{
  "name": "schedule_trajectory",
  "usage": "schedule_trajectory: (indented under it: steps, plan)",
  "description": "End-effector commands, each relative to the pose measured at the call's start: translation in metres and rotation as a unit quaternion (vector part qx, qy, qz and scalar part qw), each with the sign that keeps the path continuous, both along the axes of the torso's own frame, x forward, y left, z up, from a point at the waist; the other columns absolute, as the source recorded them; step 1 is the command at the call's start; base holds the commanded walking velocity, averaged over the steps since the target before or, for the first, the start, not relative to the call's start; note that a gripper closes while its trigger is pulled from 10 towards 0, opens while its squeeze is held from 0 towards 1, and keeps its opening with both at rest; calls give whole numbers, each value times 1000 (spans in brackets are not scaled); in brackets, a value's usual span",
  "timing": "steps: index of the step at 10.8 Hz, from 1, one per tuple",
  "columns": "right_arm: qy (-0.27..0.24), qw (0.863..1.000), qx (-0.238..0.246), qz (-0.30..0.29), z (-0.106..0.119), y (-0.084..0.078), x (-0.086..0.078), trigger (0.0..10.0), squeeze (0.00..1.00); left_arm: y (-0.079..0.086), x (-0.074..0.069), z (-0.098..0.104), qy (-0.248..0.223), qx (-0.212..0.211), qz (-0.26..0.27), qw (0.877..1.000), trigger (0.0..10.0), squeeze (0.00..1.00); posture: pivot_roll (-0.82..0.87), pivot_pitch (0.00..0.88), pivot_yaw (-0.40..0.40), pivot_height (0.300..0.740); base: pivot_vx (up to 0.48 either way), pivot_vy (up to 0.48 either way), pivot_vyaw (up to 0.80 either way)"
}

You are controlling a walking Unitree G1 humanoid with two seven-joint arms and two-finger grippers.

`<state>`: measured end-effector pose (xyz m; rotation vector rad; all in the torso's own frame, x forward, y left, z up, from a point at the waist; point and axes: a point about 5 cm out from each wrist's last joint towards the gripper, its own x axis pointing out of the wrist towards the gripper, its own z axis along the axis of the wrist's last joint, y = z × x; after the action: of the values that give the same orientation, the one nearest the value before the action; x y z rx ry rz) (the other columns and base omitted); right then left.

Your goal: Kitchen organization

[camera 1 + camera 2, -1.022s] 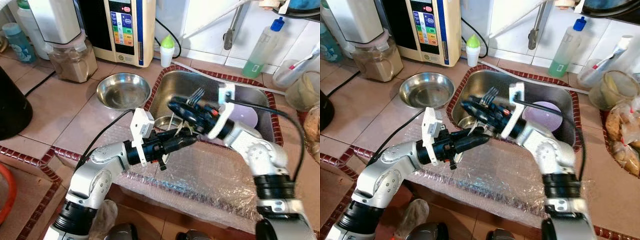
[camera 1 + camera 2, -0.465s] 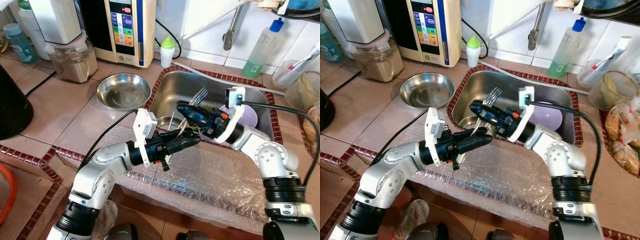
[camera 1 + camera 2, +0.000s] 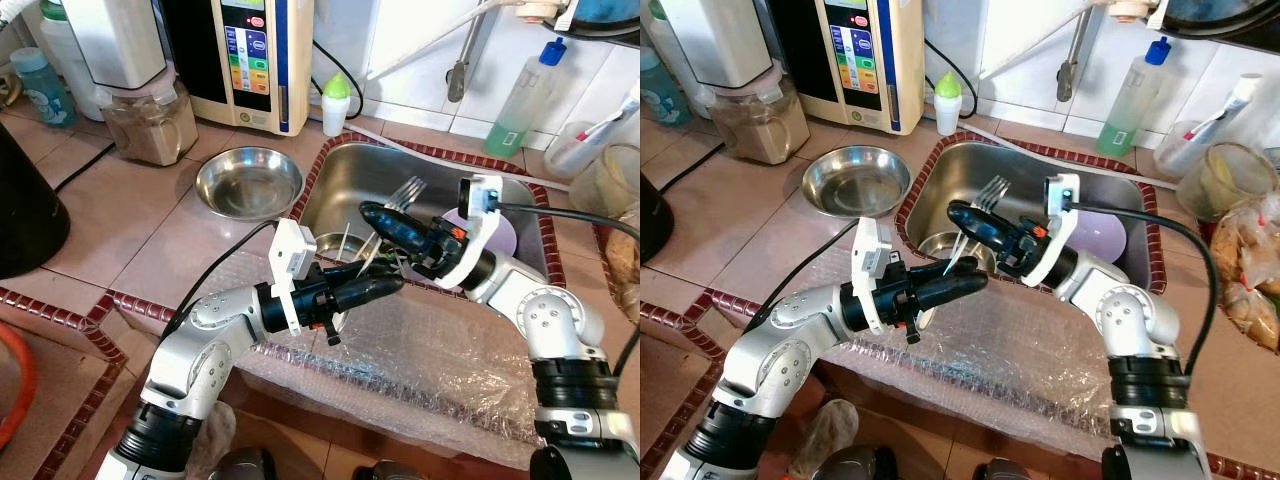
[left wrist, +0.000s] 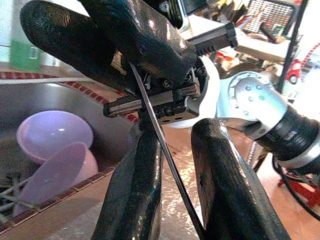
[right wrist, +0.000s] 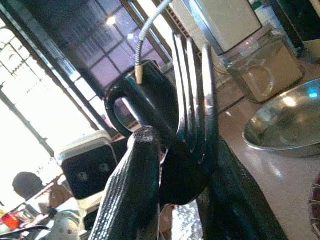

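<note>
A steel fork (image 3: 403, 189) stands tines-up over the near part of the sink (image 3: 350, 165). My right gripper (image 3: 385, 222) is shut on it just below the tines (image 5: 192, 90). The fork's thin handle (image 4: 160, 140) slants down through the gap between the fingers (image 4: 135, 180) of my left gripper (image 3: 390, 287). That gripper is open, reaches in from the left and sits directly under the right one, above the sink's front rim.
Two lilac bowls (image 3: 500, 235) and a small steel bowl (image 3: 335, 245) lie in the sink. A wider steel bowl (image 3: 249, 182) rests on the tiled counter to the left. Bubble wrap (image 3: 430, 350) covers the front counter. Bottles (image 3: 520, 95) and appliances (image 3: 250, 60) line the back wall.
The right gripper has drawn back to the right with the fork. The left gripper has followed it a little to the right and stays beneath it.
</note>
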<state>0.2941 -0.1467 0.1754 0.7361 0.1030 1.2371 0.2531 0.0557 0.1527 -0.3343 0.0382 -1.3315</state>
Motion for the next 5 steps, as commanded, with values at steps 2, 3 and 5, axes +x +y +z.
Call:
schedule_trajectory:
  steps: [2, 3, 5]
  plan:
    - [-20, 1000, -21, 8, 4, -1, -5, 0, 0, 2, 2, -1, 1, 22, -7, 1000, 0, 0, -138, 32, 22, 740, 0, 0, 0]
    - [-16, 1000, -23, -2, -3, 3, -2, 0, 0, 11, 9, -5, 0, 36, 19, 999, 0, 0, -128, 1, 24, 740, 0, 0, 0]
    - [-18, 999, -13, -49, -1, 7, 13, 0, 0, 17, 22, -8, -2, 46, 61, 997, 10000, 1000, -89, 0, 10, 740, 0, 0, 0]
